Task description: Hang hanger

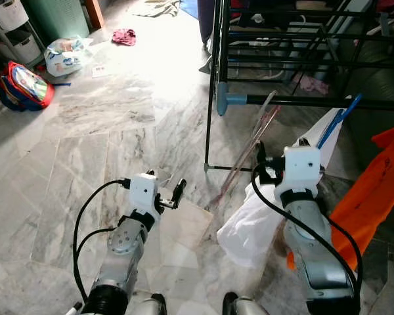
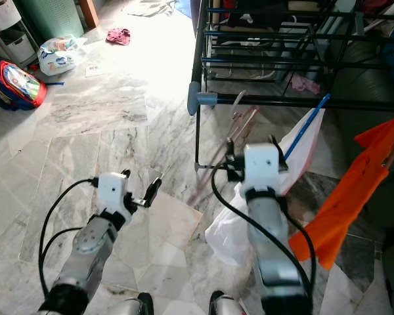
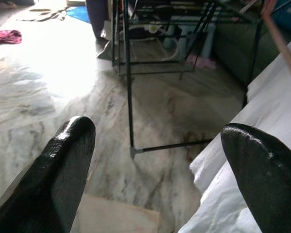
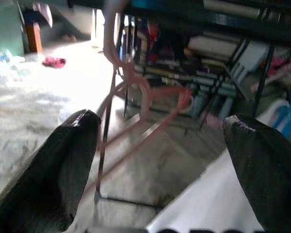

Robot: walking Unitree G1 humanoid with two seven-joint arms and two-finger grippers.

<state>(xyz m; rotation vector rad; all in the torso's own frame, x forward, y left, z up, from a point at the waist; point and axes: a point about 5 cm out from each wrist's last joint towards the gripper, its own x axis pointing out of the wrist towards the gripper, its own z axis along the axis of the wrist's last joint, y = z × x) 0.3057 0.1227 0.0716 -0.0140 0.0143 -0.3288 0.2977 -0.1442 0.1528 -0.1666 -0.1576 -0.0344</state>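
My right tool [image 1: 261, 159] is released beside the pink hanger [image 1: 253, 147] on the rack [image 1: 315, 101]; nudging could unhook it.

My floor [image 1: 105, 138] is polished marble, grey-veined and glossy where light strikes it. The rack [image 1: 213, 79] looks like thin dark painted metal with a smooth blue-grey plastic joint [image 1: 223, 100]. The hanger [image 4: 136, 92] is pink translucent plastic, shiny. A white sheet [image 1: 256, 220] and an orange one [image 1: 374, 190] are soft matt cloth. My fingers [image 3: 63, 165] are black, faintly pebbled rubbery plastic
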